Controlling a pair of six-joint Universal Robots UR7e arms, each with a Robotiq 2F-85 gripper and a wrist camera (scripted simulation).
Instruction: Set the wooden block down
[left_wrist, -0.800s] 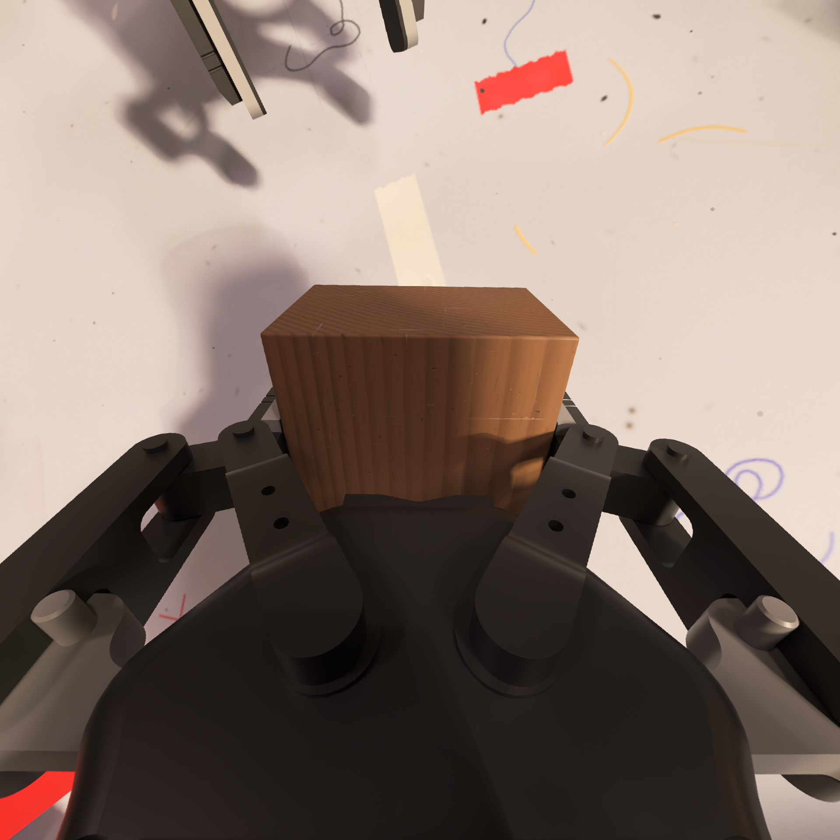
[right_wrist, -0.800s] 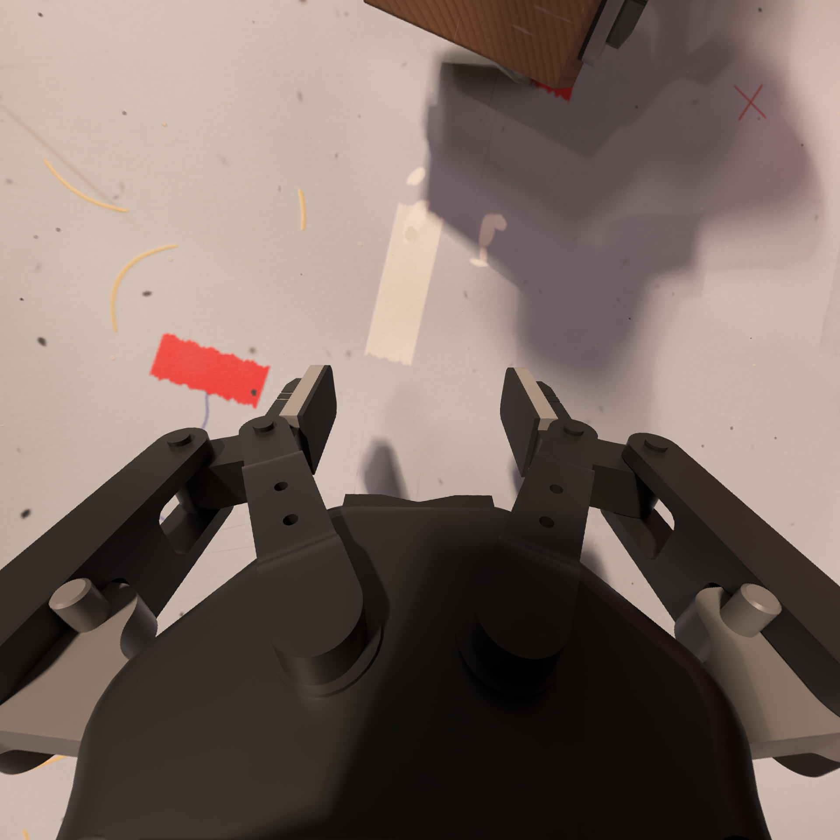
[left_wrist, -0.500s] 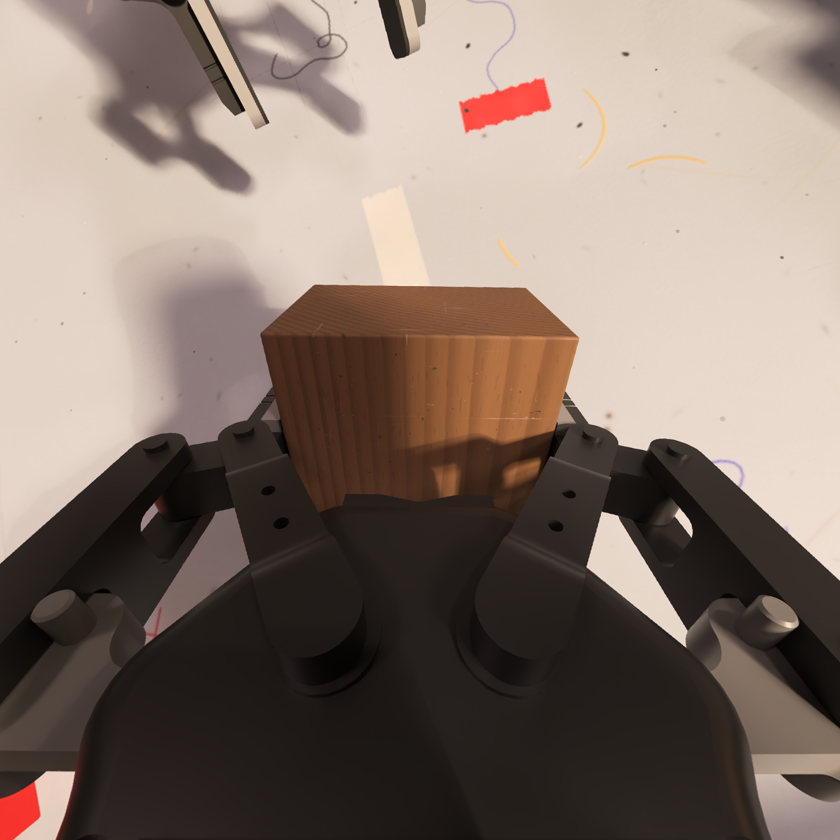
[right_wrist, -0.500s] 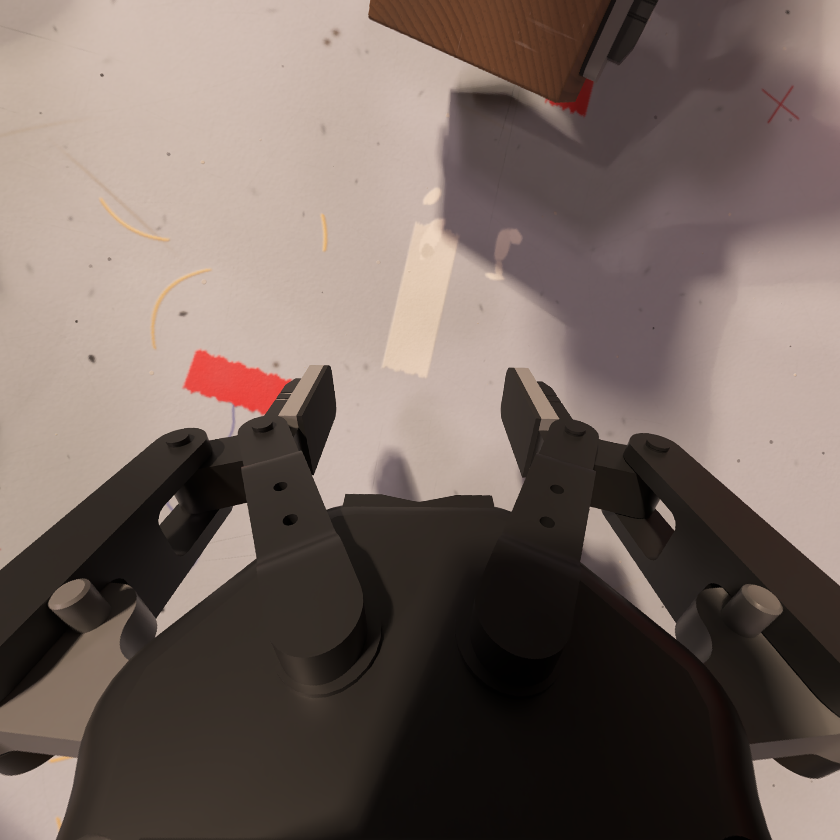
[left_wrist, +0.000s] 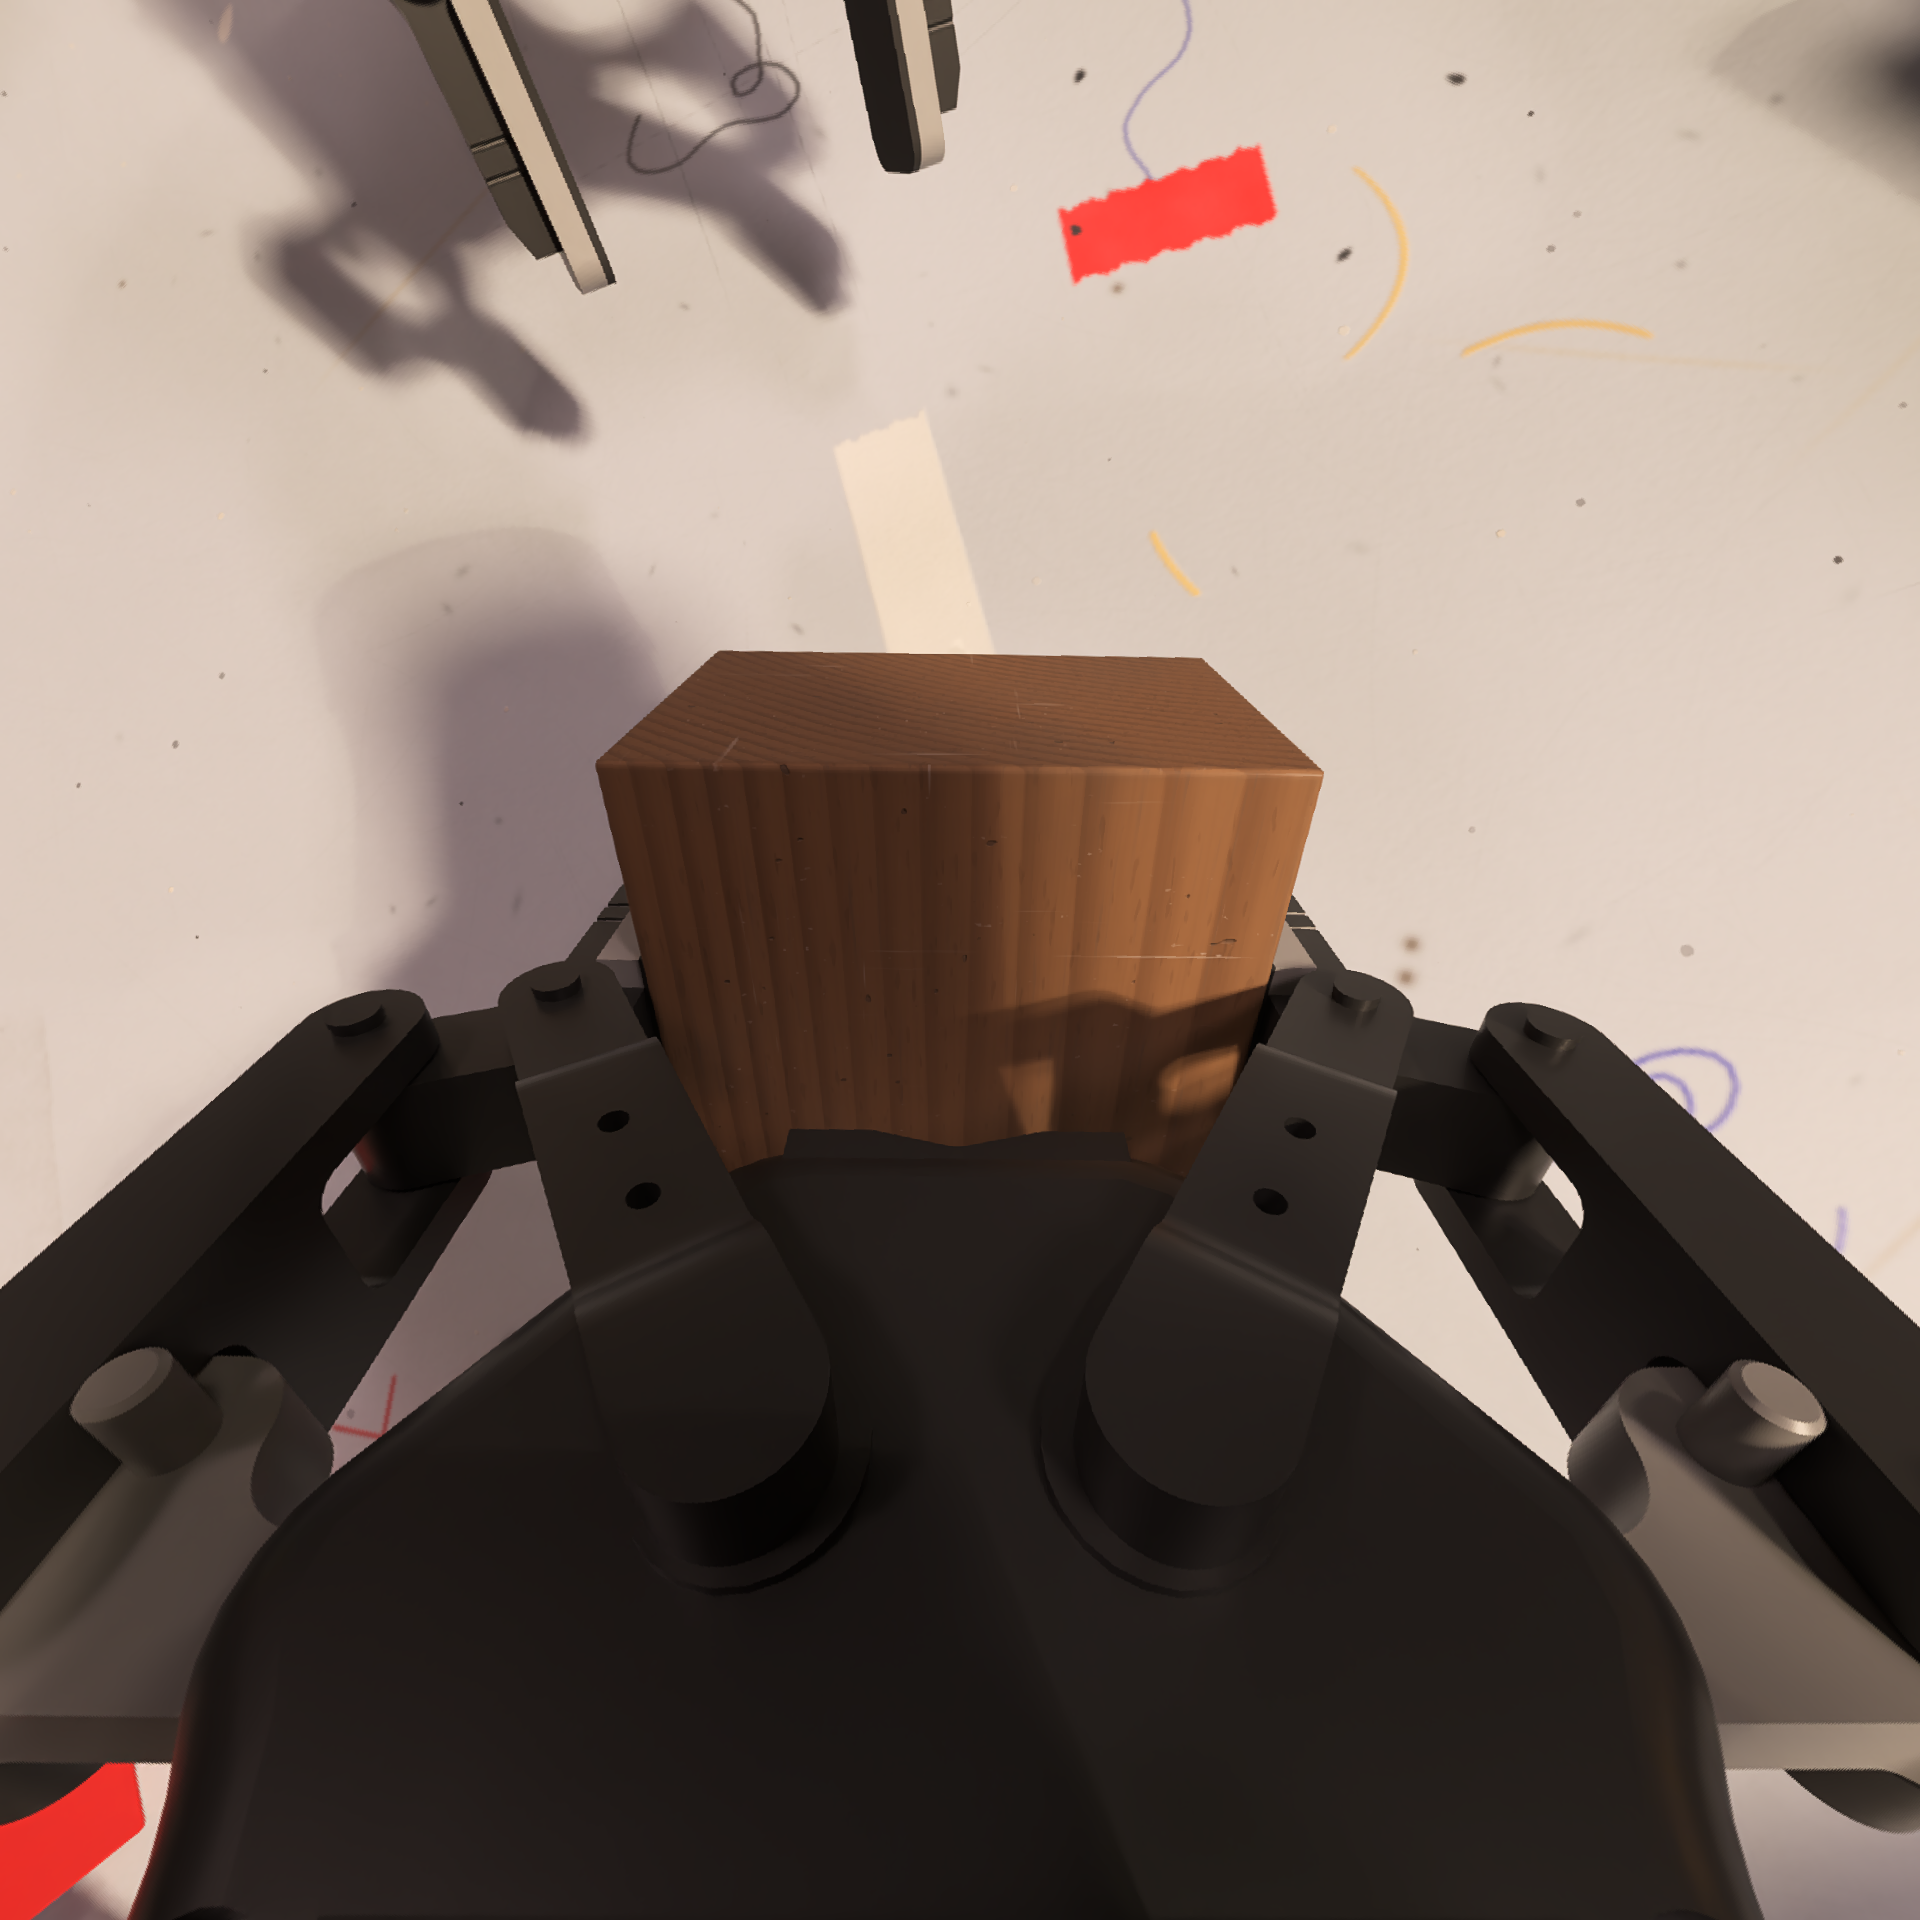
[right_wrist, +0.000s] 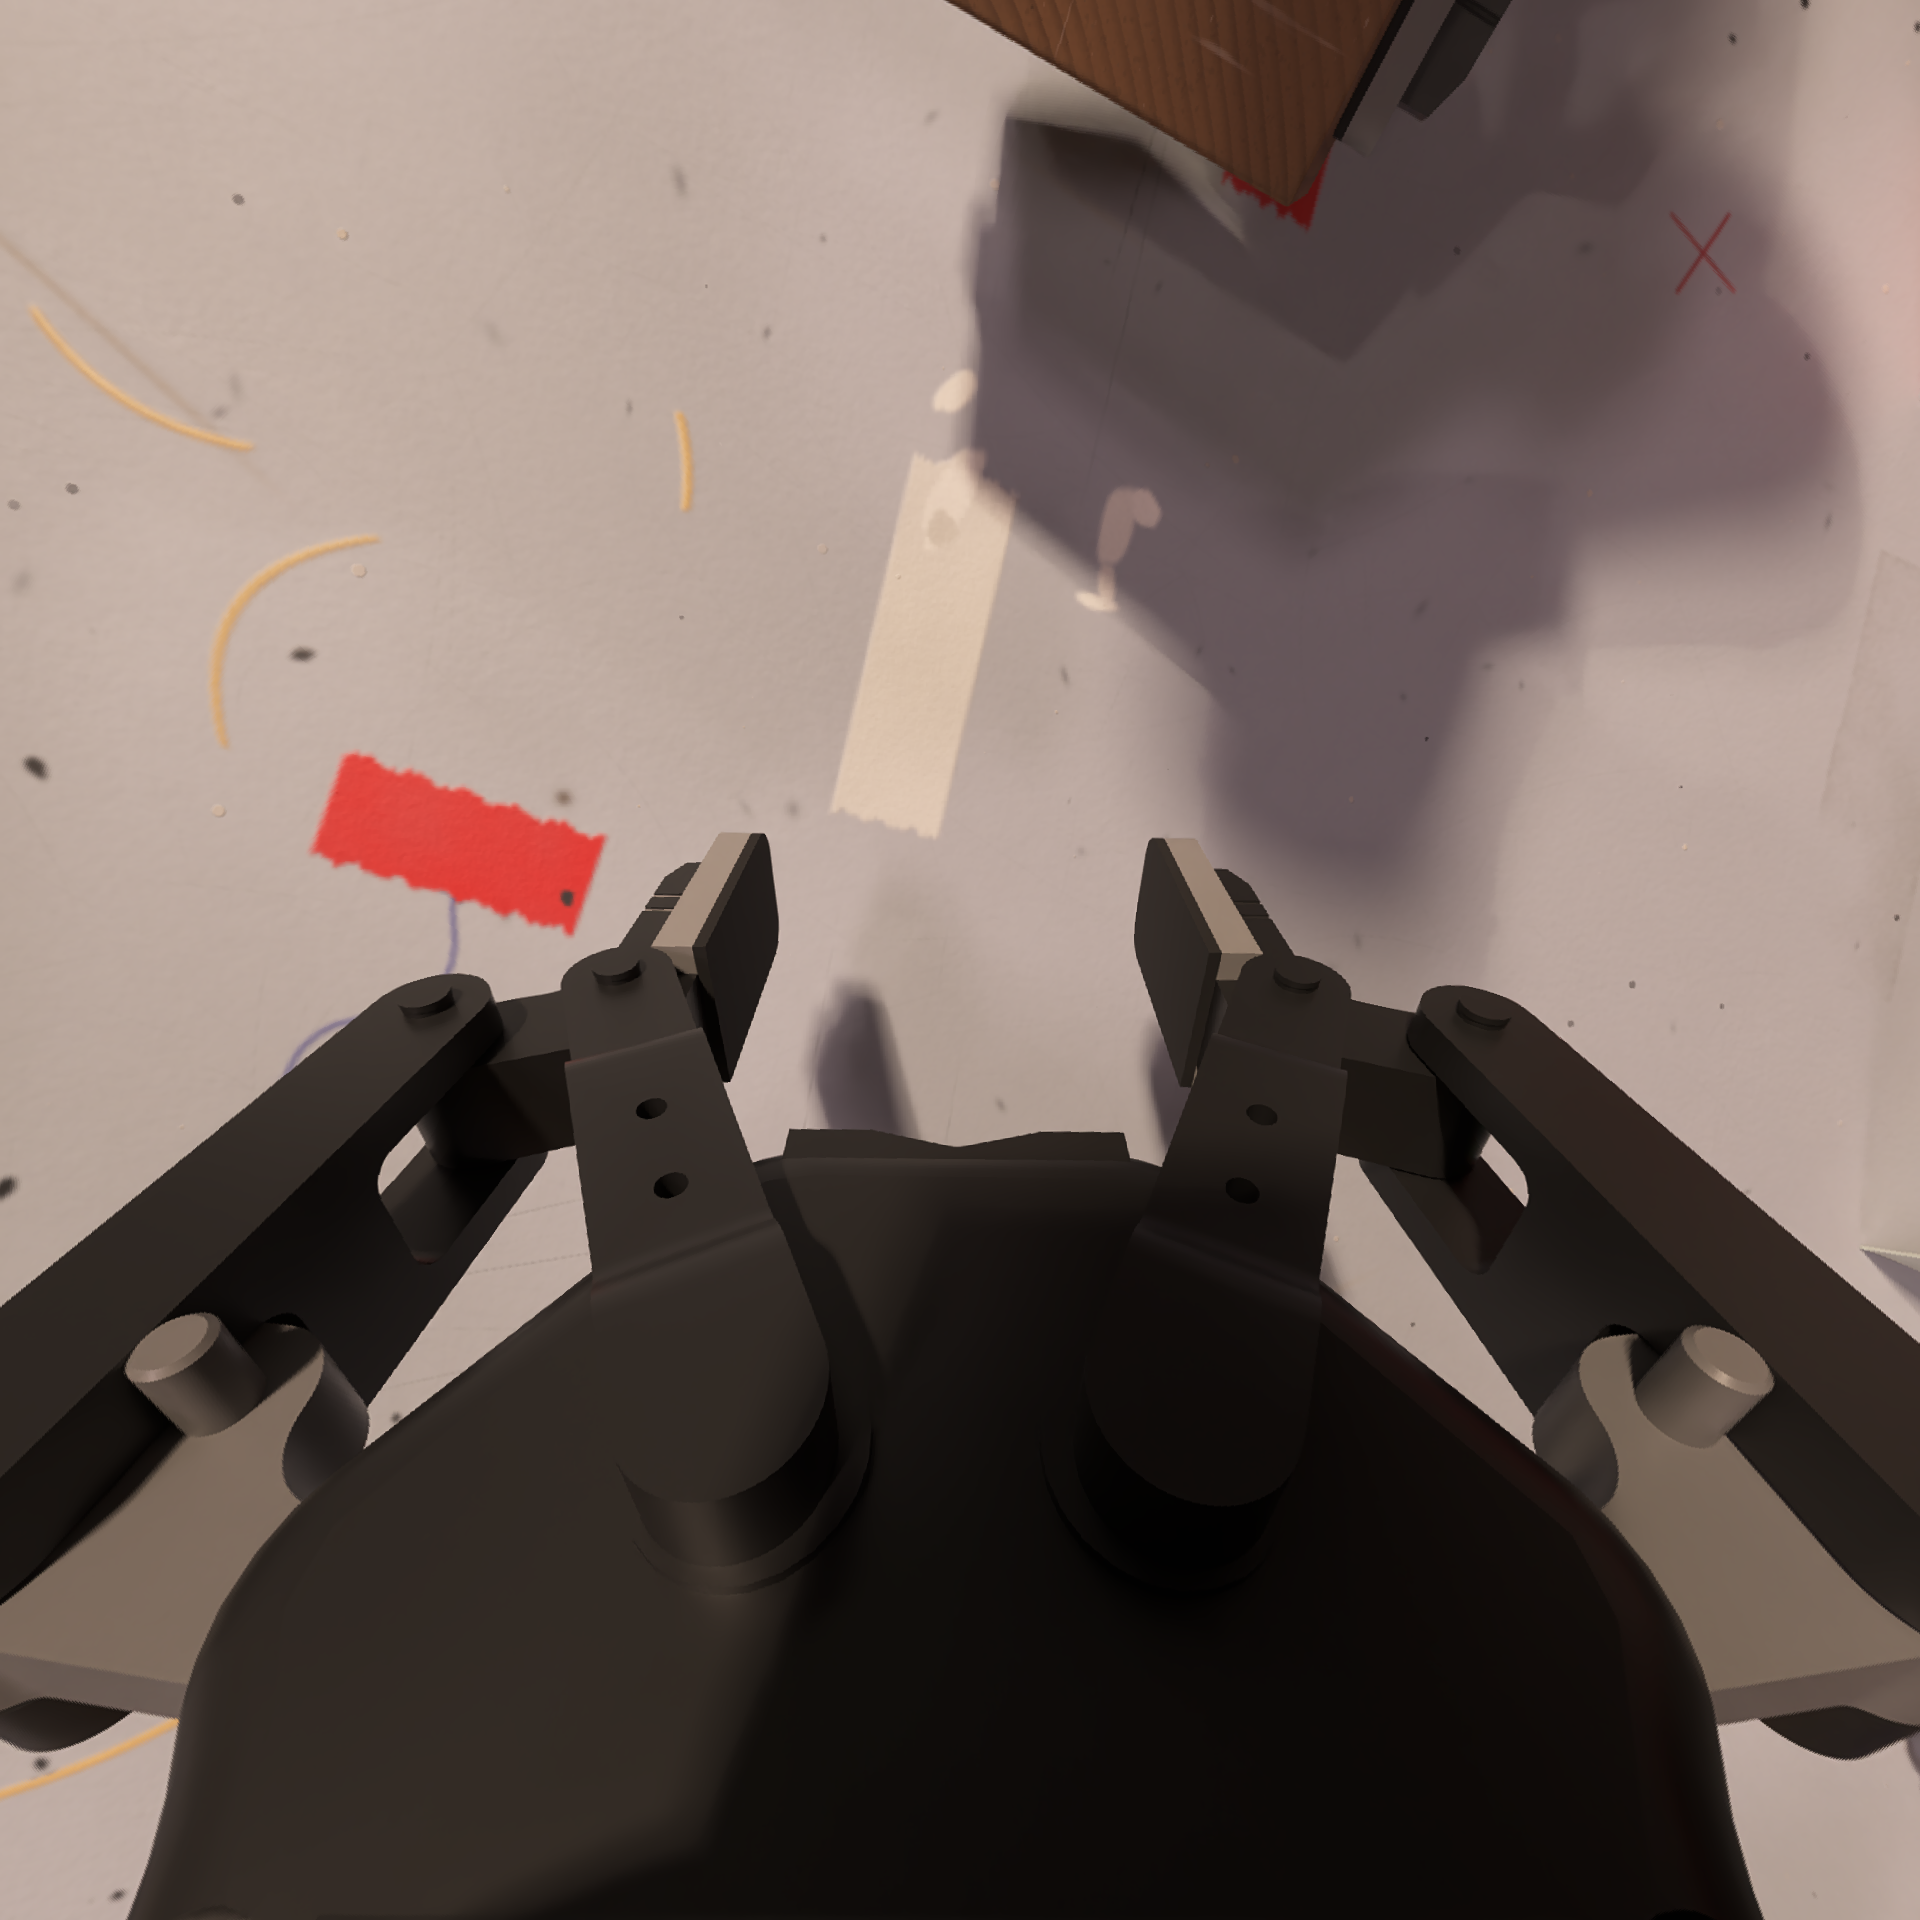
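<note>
A brown wooden block (left_wrist: 956, 831) sits between the fingers of my left gripper (left_wrist: 956, 920), which is shut on it. The block hangs above the pale table, and its shadow falls to the left. The left fingertips are mostly hidden beside the block. My right gripper (right_wrist: 961, 914) is open and empty above the table. Its two fingers also show at the top of the left wrist view (left_wrist: 727, 135). In the right wrist view the block (right_wrist: 1195, 73) shows at the top edge, with one left finger (right_wrist: 1434, 62) beside it.
A red tape patch (left_wrist: 1169, 213) (right_wrist: 457, 842) and a cream tape strip (left_wrist: 914, 540) (right_wrist: 920, 644) lie flat on the table between the grippers. A red cross mark (right_wrist: 1704, 252), a red scrap (right_wrist: 1273, 203) under the block, yellow curves and scribbles mark the surface.
Both views shifted slightly over the table and came back close to where they were. The left gripper keeps hold of the block. The right gripper stays open.
</note>
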